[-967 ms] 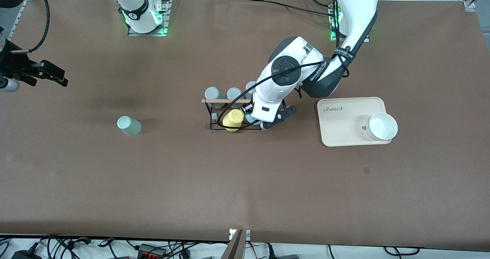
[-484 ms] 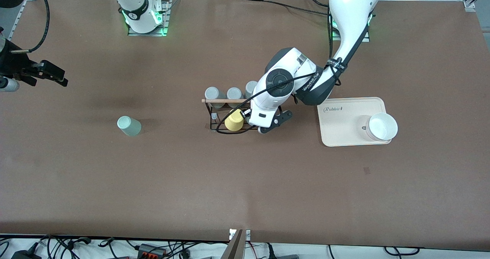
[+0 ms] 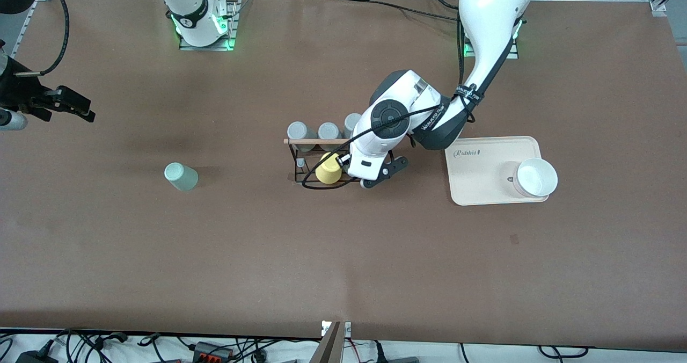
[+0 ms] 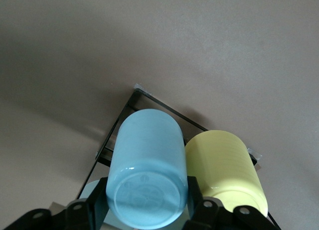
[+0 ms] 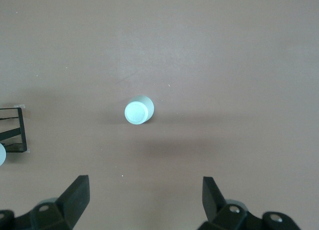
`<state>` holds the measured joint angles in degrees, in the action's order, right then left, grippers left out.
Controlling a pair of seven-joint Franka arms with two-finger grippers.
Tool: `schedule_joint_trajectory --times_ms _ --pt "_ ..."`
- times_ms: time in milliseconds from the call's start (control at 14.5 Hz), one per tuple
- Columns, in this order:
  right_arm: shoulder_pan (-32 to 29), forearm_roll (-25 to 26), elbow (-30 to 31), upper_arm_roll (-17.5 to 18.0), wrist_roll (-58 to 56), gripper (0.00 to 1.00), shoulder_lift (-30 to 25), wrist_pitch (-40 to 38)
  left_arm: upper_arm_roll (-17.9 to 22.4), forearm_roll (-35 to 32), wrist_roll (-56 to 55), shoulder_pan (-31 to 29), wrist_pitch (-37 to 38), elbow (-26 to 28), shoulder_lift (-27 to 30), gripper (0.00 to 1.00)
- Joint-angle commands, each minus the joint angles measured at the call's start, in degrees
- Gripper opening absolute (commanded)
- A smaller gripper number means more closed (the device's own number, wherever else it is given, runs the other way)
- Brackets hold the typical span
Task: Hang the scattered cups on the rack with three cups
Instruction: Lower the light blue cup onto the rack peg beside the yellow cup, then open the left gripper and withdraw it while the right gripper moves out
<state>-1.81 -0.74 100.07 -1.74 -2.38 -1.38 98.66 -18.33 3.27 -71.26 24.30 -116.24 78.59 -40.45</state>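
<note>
The black wire rack (image 3: 300,161) with its wooden bar (image 3: 314,142) stands mid-table, with three grey tumblers (image 3: 328,131) and a yellow tumbler (image 3: 328,171) on it. My left gripper (image 3: 358,174) is over the rack's end nearest the tray. In the left wrist view it (image 4: 146,197) is shut on the light blue cup (image 4: 147,160), held beside the yellow tumbler (image 4: 224,170) above the rack frame (image 4: 130,106). The mint green cup (image 3: 181,176) stands alone toward the right arm's end. My right gripper (image 3: 72,105) waits open and empty in the air (image 5: 144,195), with the mint cup (image 5: 138,111) in its view.
A beige tray (image 3: 483,180) holding a white mug (image 3: 536,178) lies beside the rack toward the left arm's end. Cables lie along the table edge nearest the front camera.
My left arm has come down a little with the blue cup, beside the yellow tumbler. The right arm and the mint cup have not moved.
</note>
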Motion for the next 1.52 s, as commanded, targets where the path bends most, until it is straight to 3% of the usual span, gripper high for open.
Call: schedule_joint_trajectory --times_ms 0,415,553,760,898,1037,1451 --pt "-0.83 0.66 -0.40 0.69 -0.70 1.00 -0.03 -0.22 0.49 -0.98 -0.20 0.66 1.10 -1.07 -0.51 0.82" --pt "-0.83 0.57 -0.40 0.69 -0.52 1.00 0.24 0.83 0.58 -1.86 -0.11 -0.13 1.80 -1.24 2.12 0.83" --pt "-0.74 0.48 -0.40 0.69 -0.44 1.00 0.33 0.83 0.67 -1.86 -0.11 -1.18 2.50 -1.16 4.23 0.87" --pt "-0.65 0.48 -0.49 0.69 -0.44 1.00 0.33 0.83 1.19 -5.00 -0.02 -2.85 8.02 -1.24 8.09 1.00" --pt "-0.65 -0.04 -0.49 0.69 -0.35 1.00 0.33 0.83 1.11 -10.28 0.50 -6.00 12.85 -0.98 11.69 1.00" --pt "-0.56 -0.05 -0.49 0.69 -0.43 1.00 0.33 1.00 0.76 -10.82 1.72 -9.78 15.51 -0.72 14.51 1.00" --pt "-0.04 0.83 -0.49 0.77 -0.79 1.00 1.38 2.32 0.49 -8.81 34.03 -24.98 25.97 -0.01 23.12 1.00"
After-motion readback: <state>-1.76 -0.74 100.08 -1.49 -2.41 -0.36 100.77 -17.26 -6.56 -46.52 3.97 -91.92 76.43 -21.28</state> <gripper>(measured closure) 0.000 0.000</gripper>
